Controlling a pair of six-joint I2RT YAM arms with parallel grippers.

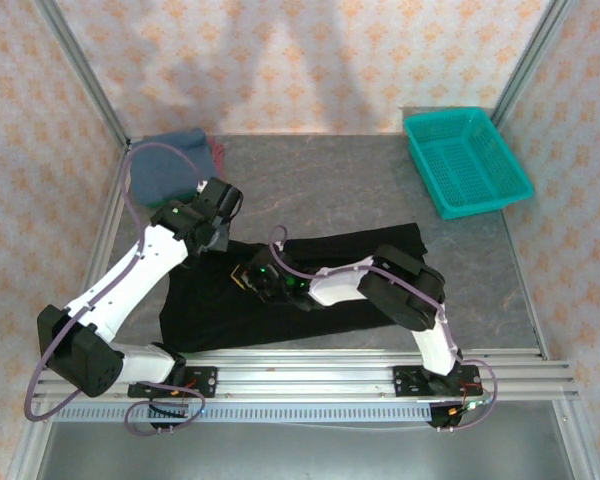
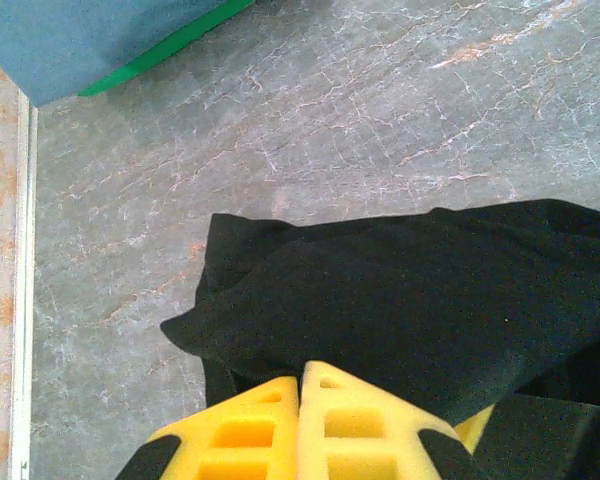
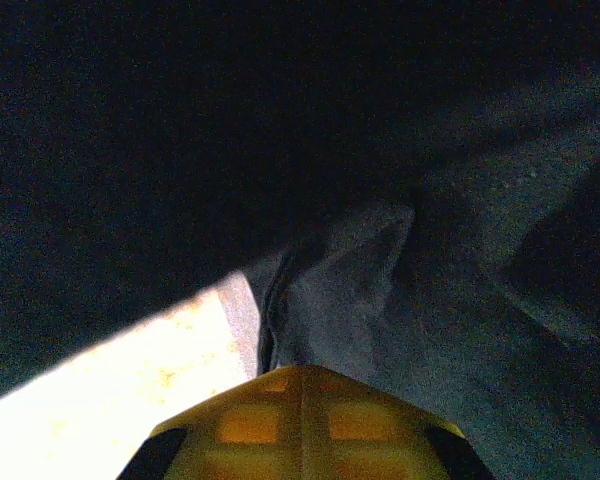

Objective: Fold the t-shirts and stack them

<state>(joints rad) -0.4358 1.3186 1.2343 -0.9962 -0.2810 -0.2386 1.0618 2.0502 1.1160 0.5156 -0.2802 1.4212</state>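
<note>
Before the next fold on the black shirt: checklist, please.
1. left gripper holding the black t-shirt: cannot tell. Fingers are together and cloth shows beyond them.
2. right gripper holding it: ok. A pucker runs into its shut tips.
3. black t-shirt lying flat: not ok. The corner by the left gripper is bunched.
4. folded stack apart from it: ok.
5. teal basket apart from it: ok.

The black t-shirt (image 1: 220, 305) is soft, matt cloth, as is the slate-blue t-shirt (image 1: 165, 165). The table (image 1: 330, 190) is smooth, grey and marble-veined, with a faint sheen. The basket (image 1: 510, 170) is teal plastic mesh. The left gripper (image 2: 300, 378) has yellow fingers (image 2: 250, 440), perhaps matt foam.
</note>
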